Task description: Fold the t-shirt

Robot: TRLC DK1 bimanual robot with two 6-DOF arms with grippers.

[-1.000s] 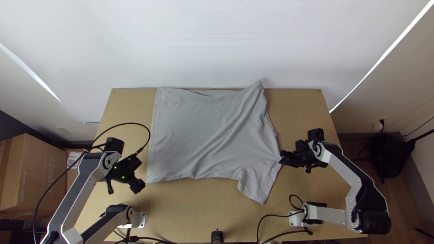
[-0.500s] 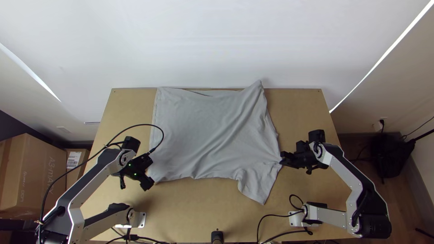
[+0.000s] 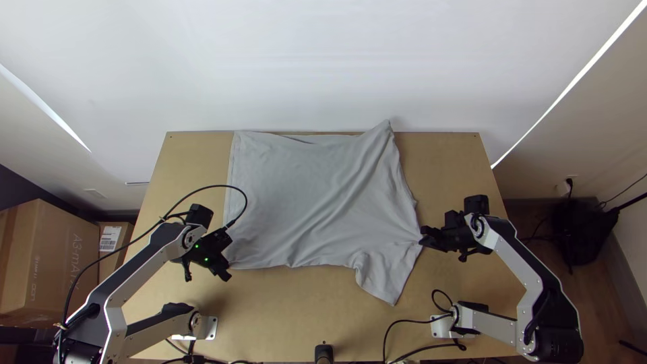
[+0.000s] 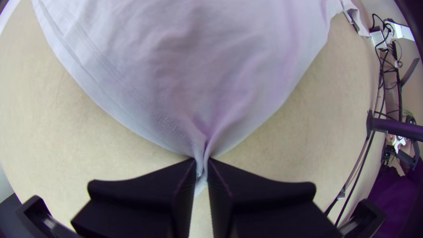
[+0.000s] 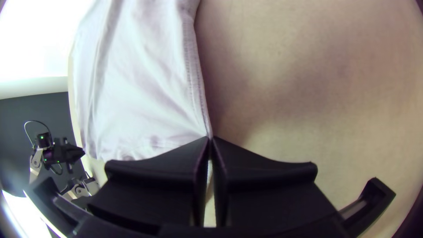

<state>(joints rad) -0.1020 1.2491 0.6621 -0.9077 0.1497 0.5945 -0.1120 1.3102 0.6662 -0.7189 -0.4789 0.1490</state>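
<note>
Edges of the grey cloth t-shirt [image 3: 310, 202], pinched in the black flat-fingered left gripper [image 4: 202, 162] and matching right gripper [image 5: 210, 140], should lift together, evenly taut, to fold straight.

Top view, clock centred on counter [image 3: 458, 162], far edge = 12. Counter is backed by white wall [image 3: 323, 61] at 12. Large cardboard box [image 3: 50, 269] is seen at 9, smaller box [image 3: 108, 266] set between it and counter, white label [image 3: 110, 238] stuck on top. Wall socket [image 3: 571, 178] is fitted between 2 and 3, black plug inserted. Black bundle [image 3: 578, 232], identity unclear, is seen at 3. Small black object [image 3: 323, 352] is placed at 6, near edge.
</note>
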